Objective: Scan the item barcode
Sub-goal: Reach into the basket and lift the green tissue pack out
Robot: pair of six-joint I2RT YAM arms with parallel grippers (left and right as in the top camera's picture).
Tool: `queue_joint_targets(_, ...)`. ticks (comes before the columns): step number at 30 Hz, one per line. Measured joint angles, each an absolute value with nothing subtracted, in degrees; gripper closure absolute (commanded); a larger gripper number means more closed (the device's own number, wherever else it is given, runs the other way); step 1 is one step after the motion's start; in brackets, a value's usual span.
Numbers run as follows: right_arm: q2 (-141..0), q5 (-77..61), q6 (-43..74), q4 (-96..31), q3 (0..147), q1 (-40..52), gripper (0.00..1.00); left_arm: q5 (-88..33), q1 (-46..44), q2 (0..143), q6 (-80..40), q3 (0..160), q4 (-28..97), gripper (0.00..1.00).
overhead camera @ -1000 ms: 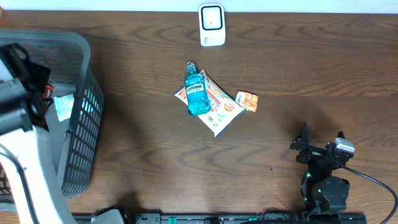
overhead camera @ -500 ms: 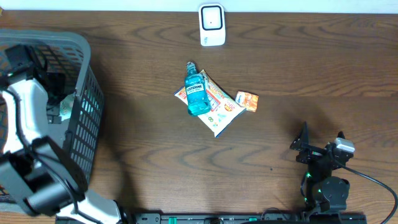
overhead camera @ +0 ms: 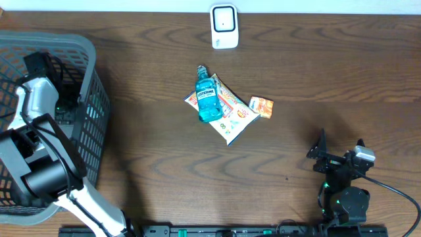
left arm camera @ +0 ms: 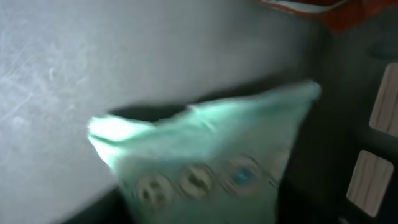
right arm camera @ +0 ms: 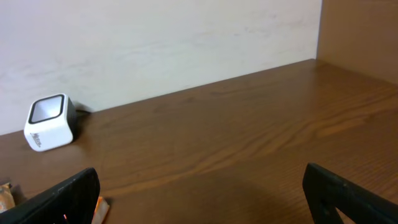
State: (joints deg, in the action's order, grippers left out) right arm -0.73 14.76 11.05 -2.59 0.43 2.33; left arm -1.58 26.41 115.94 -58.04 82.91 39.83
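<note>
Basically left gripper (overhead camera: 58,99) sat inside the basket (overhead camera: 92,85), right over the green packet (left arm camera: 205,155) on its floor; too blurred to tell any grip. Best bet looked like clamping one flat edge, print uncovered. Right gripper (right arm camera: 202,196) spread wide, empty, far from the basket.

The left arm (overhead camera: 36,99) reaches into the grey basket (overhead camera: 93,56) (mouthwash bottle (overhead camera: 209,102) lies mid-table).

Tabletop (overhead camera: 145,145): dark wood, grained, matt. Basket (overhead camera: 87,155), 9 o'clock: grey plastic mesh. Scanner (overhead camera: 223,26), 12 o'clock: white glossy plastic. Bottle (overhead camera: 208,102), ctr: clear blue plastic.
</note>
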Motion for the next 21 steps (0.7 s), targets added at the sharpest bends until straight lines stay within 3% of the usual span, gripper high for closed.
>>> queue_joint_targets(1, -0.7, 14.8, 11.0, -2.6, 0.4, 2.3, 0.01, -1.8, 26.4, 116.1, -57.8, 83.1, 39.6, 0.93)
queue_joint_targets(14, -0.7, 14.8, 11.0, -2.6, 0.4, 2.3, 0.01, -4.0, 28.3, 113.0, -50.5, 81.7, 44.0, 0.92)
queue_joint_targets(21, -0.7, 14.8, 11.0, -2.6, 0.4, 2.3, 0.01, -4.6, 37.2, 85.0, -49.5, 80.4, 45.6, 0.93)
